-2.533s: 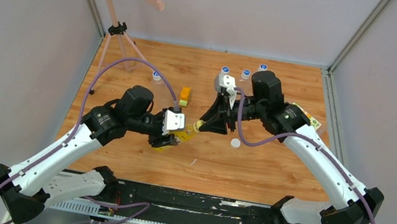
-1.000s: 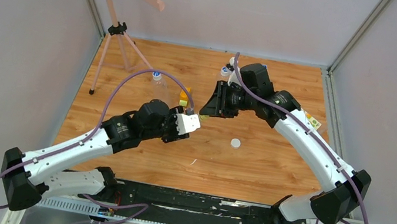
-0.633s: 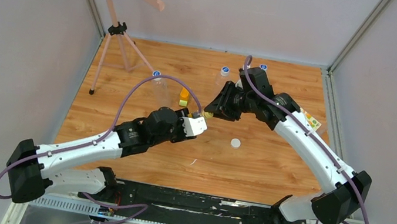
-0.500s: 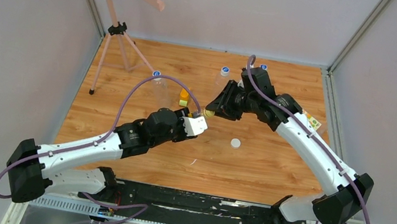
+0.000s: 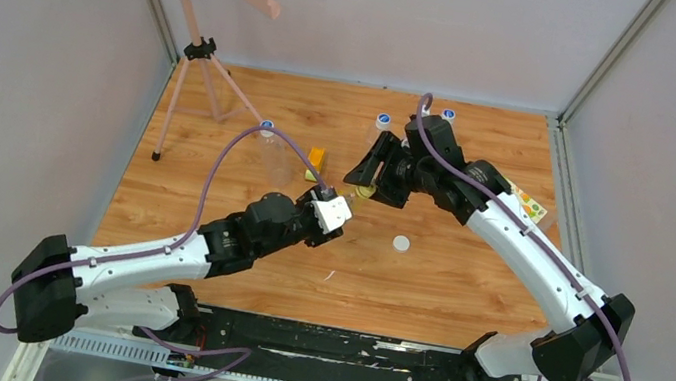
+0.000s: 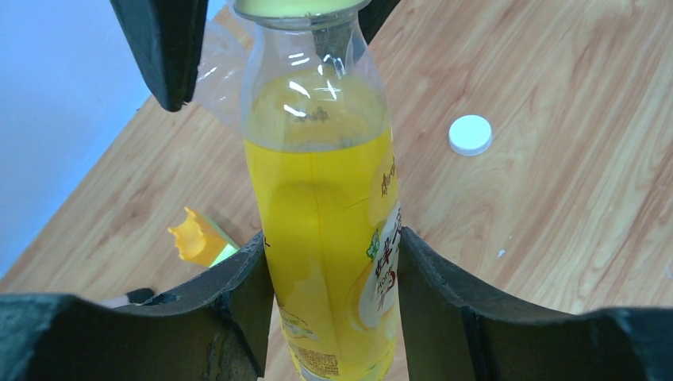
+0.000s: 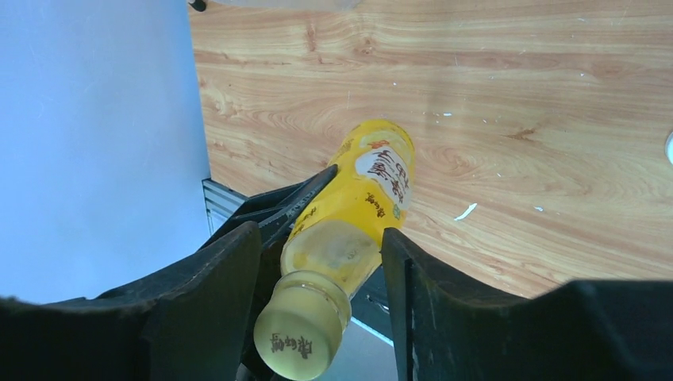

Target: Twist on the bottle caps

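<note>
Bounding edges: the wooden table [image 5: 420, 294] is closed in by grey walls at the left, right and back; a black rail with the arm bases runs along the near edge.
Open room: bare wood is seen in front of both arms. The far strip is taken up by blue-capped clear bottles [image 5: 383, 121] and, at the far left, a tripod [image 5: 195, 50].
Left gripper [image 6: 329, 246]: its jaws are pressed against both sides of the yellow bottle [image 6: 317, 198], which is held tilted over mid-table.
Right gripper [image 7: 321, 238]: its jaws are parted around the bottle's top and nothing is clamped; a clear gap is seen on one side of the yellow cap [image 7: 303, 337].
Yellow cap: it is seated on the bottle's mouth; how far it is threaded cannot be told.
White cap [image 5: 401, 243]: it is lying flat on the wood, right of the grippers and apart from them.
Orange-and-green block [image 5: 316, 158]: it is lying just beyond the left gripper.
Top view: both arms are shown meeting at mid-table; the yellow bottle is almost hidden there.
Left wrist view: the yellow liquid level and the label are shown.
Right wrist view: printing on the cap's top is shown.
</note>
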You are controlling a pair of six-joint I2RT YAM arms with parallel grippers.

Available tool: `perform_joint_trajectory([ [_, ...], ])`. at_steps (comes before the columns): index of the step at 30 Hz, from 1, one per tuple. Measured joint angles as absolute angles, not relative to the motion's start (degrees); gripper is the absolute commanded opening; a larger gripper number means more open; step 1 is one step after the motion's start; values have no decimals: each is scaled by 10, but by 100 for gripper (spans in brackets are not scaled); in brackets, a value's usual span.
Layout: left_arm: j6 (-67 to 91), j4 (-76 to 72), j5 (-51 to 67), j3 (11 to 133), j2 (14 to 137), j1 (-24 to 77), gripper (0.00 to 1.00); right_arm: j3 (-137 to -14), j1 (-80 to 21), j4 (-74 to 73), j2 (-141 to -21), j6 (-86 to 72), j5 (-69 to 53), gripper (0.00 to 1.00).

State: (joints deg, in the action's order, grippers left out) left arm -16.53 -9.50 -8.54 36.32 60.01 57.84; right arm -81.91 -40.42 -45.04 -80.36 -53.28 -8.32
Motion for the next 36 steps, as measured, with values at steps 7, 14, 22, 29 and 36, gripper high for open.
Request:
perform_joint_trajectory([
  [7, -113, -132, -61, 344, 601, 584, 4, -821, -399, -437, -803, -510, -83, 71],
  [14, -54, -139, -3, 342, 616, 564, 4, -828, -373, -409, -777, -412, -99, 79],
  [22, 16, -142, 169, 341, 616, 471, 4, -813, -273, -352, -677, -196, -283, 77],
  [29, 29, -135, 325, 360, 615, 442, 5, -778, -231, -324, -633, -4, -481, 74],
  [36, 6, -95, 399, 411, 609, 440, 5, -769, -223, -324, -657, 89, -589, 67],
])
